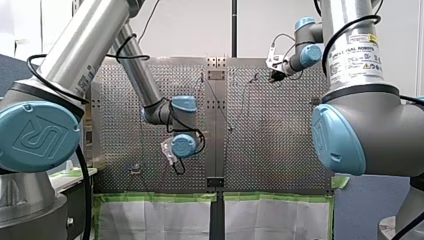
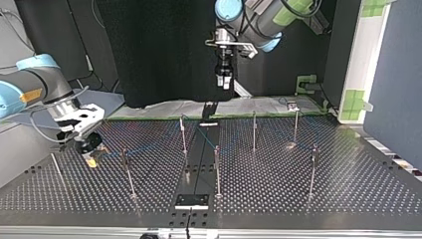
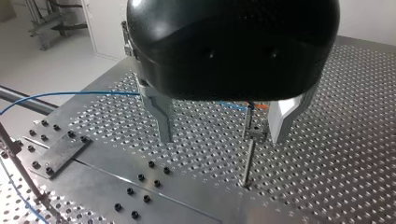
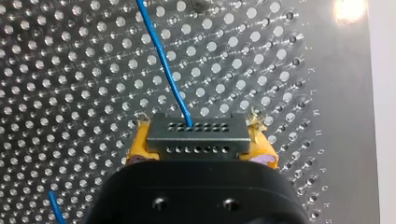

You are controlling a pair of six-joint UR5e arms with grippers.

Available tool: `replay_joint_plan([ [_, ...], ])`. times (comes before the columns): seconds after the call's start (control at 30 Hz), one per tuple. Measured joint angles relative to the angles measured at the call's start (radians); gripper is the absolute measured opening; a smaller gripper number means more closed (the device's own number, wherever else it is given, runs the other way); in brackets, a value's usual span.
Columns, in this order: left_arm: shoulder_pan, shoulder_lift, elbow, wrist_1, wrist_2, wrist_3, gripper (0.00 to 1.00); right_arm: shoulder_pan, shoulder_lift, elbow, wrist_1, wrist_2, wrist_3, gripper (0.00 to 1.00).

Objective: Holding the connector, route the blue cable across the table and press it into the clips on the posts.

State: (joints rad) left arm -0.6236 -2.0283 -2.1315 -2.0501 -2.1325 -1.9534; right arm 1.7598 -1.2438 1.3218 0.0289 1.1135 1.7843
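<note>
Connector (image 4: 197, 138) near table (image 4: 327, 70) edge

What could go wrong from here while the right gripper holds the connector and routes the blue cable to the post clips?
1. The right gripper holds the connector only between its yellow pads; tension in the blue cable might twist it or pull it loose.
2. The left gripper is open, and a thin post shows near one finger in the left wrist view; descending there could knock or bend it.
</note>
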Motion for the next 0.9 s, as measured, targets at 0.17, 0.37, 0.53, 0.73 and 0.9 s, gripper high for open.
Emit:
replay_joint_plan([
  [0.17, 0.000, 0.000, -0.046, 0.042, 0.001, 0.001, 1.00, 0.000, 0.000, 0.000, 0.000, -0.001, 0.000, 0.00],
  [0.37, 0.000, 0.000, -0.097, 0.093, -0.003, 0.002, 1.00, 0.003, 0.000, 0.000, 0.000, -0.001, 0.000, 0.00],
  [0.53, 0.000, 0.000, -0.140, 0.136, -0.003, 0.002, 1.00, 0.003, 0.000, 0.000, 0.000, 0.000, 0.000, 0.00],
  [0.73, 0.002, 0.000, -0.196, 0.191, -0.003, 0.002, 1.00, -0.001, 0.000, 0.000, 0.000, 0.004, 0.000, 0.00],
  [0.9, 0.002, 0.000, -0.237, 0.211, -0.003, 0.002, 1.00, -0.004, 0.001, 0.000, 0.000, 0.008, 0.000, 0.00],
])
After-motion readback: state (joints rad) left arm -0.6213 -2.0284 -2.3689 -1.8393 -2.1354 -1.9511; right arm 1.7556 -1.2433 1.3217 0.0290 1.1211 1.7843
